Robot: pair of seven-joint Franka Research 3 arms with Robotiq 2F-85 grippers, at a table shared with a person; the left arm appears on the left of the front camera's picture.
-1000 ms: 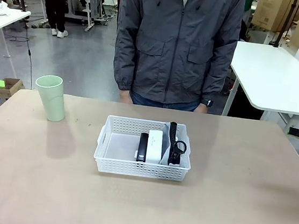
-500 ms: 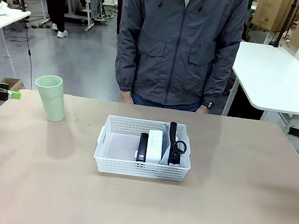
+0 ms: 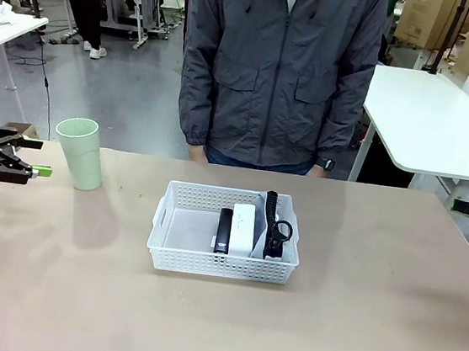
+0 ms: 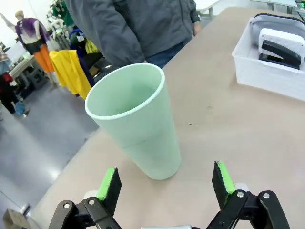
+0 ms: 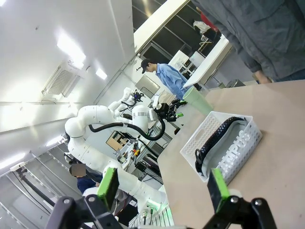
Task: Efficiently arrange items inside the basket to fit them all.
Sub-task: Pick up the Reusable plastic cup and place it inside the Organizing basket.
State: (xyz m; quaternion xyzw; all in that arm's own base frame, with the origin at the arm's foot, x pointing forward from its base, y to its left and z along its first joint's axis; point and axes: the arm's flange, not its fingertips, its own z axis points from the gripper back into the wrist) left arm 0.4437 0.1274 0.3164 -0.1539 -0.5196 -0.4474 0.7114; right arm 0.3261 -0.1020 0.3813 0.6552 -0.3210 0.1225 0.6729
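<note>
A shallow white perforated plastic basket (image 3: 222, 266) sits at the middle of the beige desk (image 3: 354, 316). Inside it, a black stapler (image 3: 224, 229) lies near the centre. A white rectangular box (image 3: 244, 226) lies just beside the stapler at its 3 o'clock. A grey fabric pouch with a black strap (image 3: 291, 233) lies along the basket's 3 o'clock wall, next to the box. A pale green plastic cup (image 3: 80, 154) stands upright on the desk, well apart from the basket at its 10 o'clock. A person in a grey jacket (image 3: 280, 71) stands behind the desk's far edge, at the basket's 12 o'clock.
</note>
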